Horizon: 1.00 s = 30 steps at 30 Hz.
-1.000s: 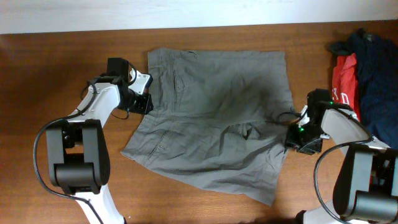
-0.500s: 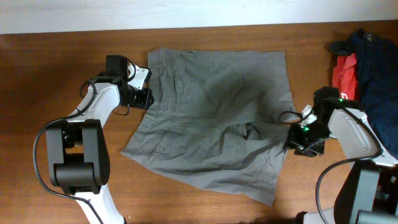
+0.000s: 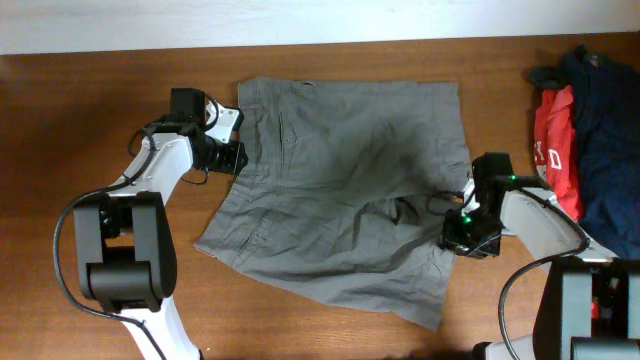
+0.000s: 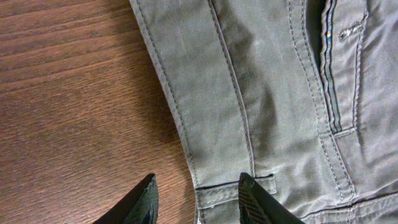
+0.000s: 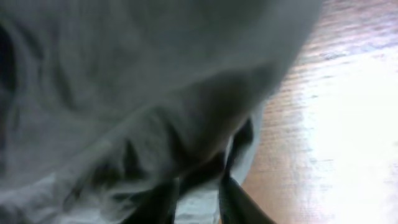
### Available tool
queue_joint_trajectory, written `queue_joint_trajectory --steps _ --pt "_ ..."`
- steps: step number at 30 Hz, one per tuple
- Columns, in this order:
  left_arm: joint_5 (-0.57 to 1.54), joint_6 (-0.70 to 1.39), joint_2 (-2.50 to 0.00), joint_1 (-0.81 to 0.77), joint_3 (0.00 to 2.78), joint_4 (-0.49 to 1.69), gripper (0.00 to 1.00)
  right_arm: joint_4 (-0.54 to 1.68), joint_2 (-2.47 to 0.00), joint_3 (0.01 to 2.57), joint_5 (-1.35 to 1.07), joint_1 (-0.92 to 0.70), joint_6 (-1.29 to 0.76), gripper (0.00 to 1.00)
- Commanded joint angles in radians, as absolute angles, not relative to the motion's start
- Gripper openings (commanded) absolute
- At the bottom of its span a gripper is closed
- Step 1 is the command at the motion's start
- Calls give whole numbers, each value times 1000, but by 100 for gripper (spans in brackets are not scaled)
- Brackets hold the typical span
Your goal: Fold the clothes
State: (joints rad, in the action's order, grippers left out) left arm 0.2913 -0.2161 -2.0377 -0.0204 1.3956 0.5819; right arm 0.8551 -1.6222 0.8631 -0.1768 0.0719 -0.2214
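Right fingers (image 5: 239, 204) inward, tighter on shorts (image 3: 350, 170) edge.

One bit of writing on show: white letters on the red garment (image 3: 553, 130), far right of the overhead frame, right beside the navy-blue garment (image 3: 603, 120). They're too small and cut off to read. The shorts (image 3: 350, 180) show stitching only, close up or from above. Nothing legible anywhere.
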Motion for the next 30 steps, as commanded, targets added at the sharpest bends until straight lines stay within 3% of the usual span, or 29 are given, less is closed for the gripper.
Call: queue_joint_trajectory --steps 1,2,8,14,17,21,23,27,30 --pt "310 -203 -2045 -17 1392 580 42 809 -1612 829 -205 66 -245 8" --pt "310 -203 -2045 -17 1392 580 42 799 -1612 824 -190 66 -245 4" --pt "310 -203 -2045 -17 1392 586 42 868 -1611 862 68 68 -297 4" --pt "310 -203 -2045 -17 1392 584 42 944 -1611 925 112 68 -317 5" --pt "309 -203 -2045 -17 1392 584 42 959 -1611 938 114 68 -316 21" --pt "307 -202 -2045 -14 1396 583 42 974 -1610 944 146 76 -350 24" --pt "308 -169 -2044 -5 1411 587 42 974 -1610 950 141 89 -350 31" --pt "361 -150 -2040 17 1459 635 57 985 -1610 962 108 110 -349 41" --pt "421 -159 -2040 22 1490 647 57 981 -1608 962 28 126 -345 42"
